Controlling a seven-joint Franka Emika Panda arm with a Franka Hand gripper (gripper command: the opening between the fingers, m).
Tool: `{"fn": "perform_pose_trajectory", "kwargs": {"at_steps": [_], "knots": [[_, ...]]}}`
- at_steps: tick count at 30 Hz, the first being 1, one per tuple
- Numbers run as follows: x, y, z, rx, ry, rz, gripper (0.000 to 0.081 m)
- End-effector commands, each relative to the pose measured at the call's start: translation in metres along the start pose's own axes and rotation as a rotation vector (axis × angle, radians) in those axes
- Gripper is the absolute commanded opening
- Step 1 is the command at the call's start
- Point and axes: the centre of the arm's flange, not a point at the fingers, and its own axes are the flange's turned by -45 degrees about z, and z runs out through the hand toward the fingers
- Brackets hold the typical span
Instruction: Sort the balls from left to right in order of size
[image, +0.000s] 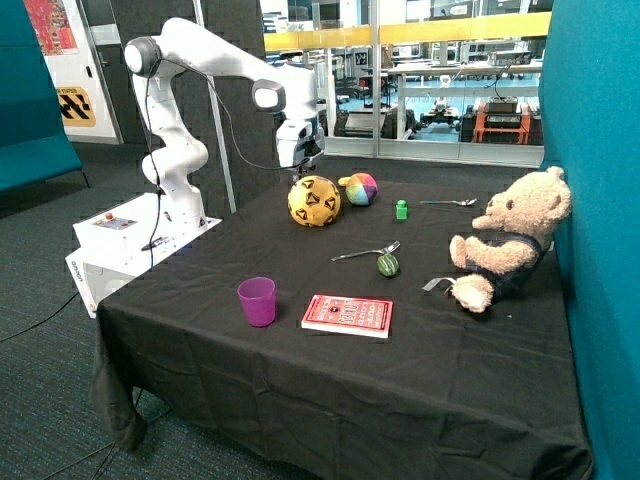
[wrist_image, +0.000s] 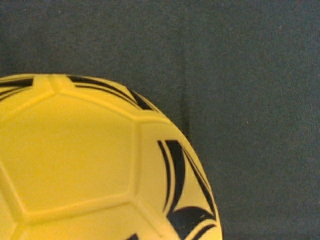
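Note:
Three balls lie on the black-clothed table (image: 330, 400). The big yellow ball with black marks (image: 314, 200) is at the far side, and it fills much of the wrist view (wrist_image: 90, 165). The mid-sized multicoloured ball (image: 361, 188) lies just beside it, toward the teddy bear. The small dark green ball (image: 387, 265) lies nearer the middle of the table. My gripper (image: 298, 172) hangs just above the yellow ball, at its side away from the multicoloured ball. It holds nothing that I can see.
A purple cup (image: 257, 301) and a red book (image: 348, 315) stand near the front. A fork (image: 365, 252) lies by the green ball, and a spoon (image: 450, 202) and a green block (image: 402, 209) lie farther back. A teddy bear (image: 510, 240) sits by the teal wall.

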Motion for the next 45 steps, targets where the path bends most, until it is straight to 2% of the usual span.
{"fn": "perform_pose_trajectory", "kwargs": {"at_steps": [1, 3, 4, 5, 6, 9, 18, 30, 32, 38, 45], "knots": [[-0.002, -0.001, -0.001, -0.0054, -0.0006, -0.291, 0.0808], [0.002, -0.008, 0.0, -0.0054, -0.0007, -0.304, 0.0808], [0.003, -0.01, 0.0, -0.0054, -0.0007, -0.306, 0.0654], [0.004, -0.011, 0.0, -0.0054, -0.0007, -0.31, 0.0444], [0.004, -0.013, 0.0, -0.0054, -0.0007, -0.312, 0.0338], [0.007, -0.016, 0.0, -0.0054, -0.0007, -0.311, 0.0259], [0.015, -0.03, -0.001, -0.0054, -0.0008, -0.365, 0.0247], [0.028, -0.096, 0.0, -0.0053, -0.0012, -0.507, 0.0267], [0.03, -0.108, 0.0, -0.0053, -0.0013, -0.525, 0.0236], [0.033, -0.147, 0.004, -0.0053, -0.0015, -0.594, 0.0272], [0.034, -0.168, 0.009, -0.0053, -0.0015, -0.605, 0.0352]]}}
